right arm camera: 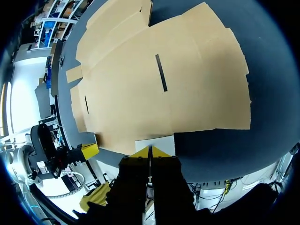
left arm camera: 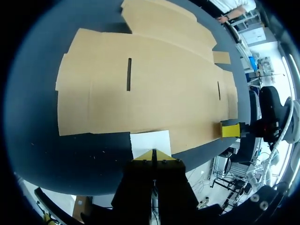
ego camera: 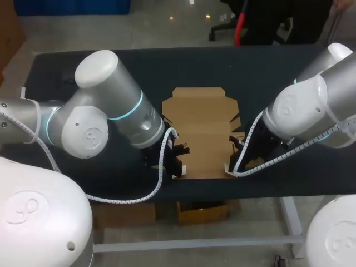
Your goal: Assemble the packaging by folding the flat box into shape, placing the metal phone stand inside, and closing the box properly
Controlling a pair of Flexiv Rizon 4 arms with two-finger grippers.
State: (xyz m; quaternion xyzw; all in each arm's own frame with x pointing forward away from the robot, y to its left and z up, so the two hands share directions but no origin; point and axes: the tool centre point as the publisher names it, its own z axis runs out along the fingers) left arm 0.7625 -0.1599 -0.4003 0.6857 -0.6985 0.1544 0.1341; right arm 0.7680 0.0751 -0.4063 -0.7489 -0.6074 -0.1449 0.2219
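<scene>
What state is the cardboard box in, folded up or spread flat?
Spread flat. The cardboard box lies as one open sheet on the table, slots and creases showing, with no walls raised in any view.

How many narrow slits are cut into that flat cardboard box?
2. One slit lies ahead of the left end effector. The other slit lies at the opposite end, near the right end effector. No others show.

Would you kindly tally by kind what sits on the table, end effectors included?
flat cardboard box: 1
white tabs: 2
end effectors, left and right: 2
Total: 5
</scene>
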